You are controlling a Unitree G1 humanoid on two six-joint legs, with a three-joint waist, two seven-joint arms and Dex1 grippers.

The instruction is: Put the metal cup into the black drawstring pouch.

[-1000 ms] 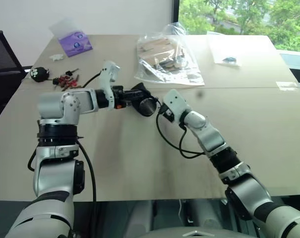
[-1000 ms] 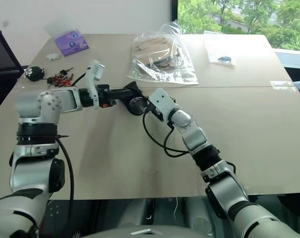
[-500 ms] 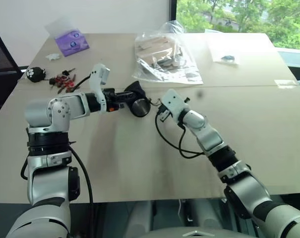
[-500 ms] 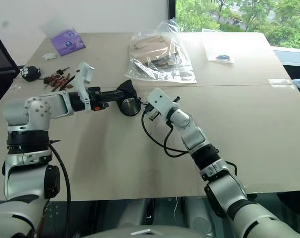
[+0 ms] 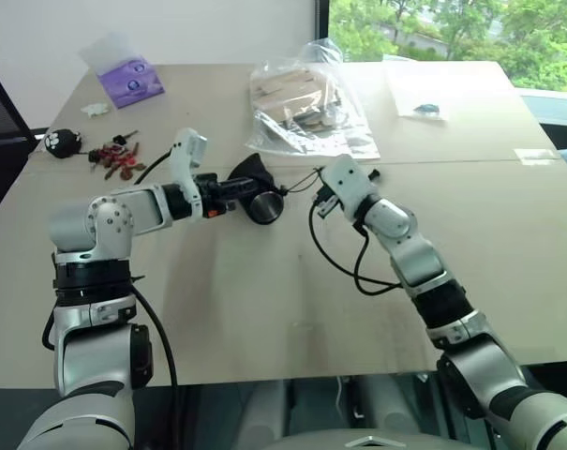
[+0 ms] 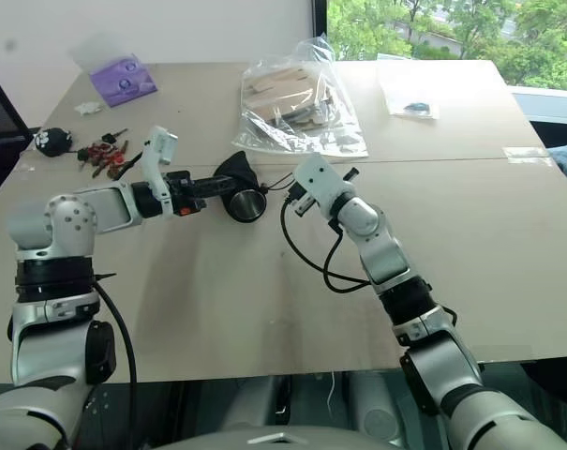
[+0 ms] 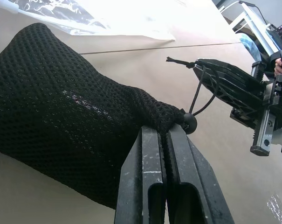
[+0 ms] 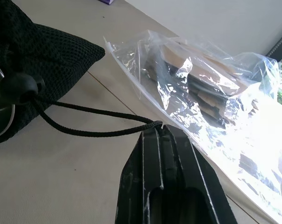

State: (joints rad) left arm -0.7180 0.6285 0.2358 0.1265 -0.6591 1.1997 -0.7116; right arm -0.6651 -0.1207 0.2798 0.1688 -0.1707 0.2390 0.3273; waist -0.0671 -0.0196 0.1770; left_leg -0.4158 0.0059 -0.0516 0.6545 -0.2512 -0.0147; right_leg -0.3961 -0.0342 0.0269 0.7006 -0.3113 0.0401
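A pale beige worktop (image 5: 264,300) carries everything, a seam running across it from side to side; at its far left lie a purple packet (image 5: 133,81), a scrap of white (image 5: 94,109), a small black round toy (image 5: 63,142) and a clutter of red and dark bits (image 5: 119,156) (too small to tell apart); a clear plastic bag of tan pieces (image 5: 306,112) sits mid-far; a smaller clear bag (image 5: 422,101) far right.
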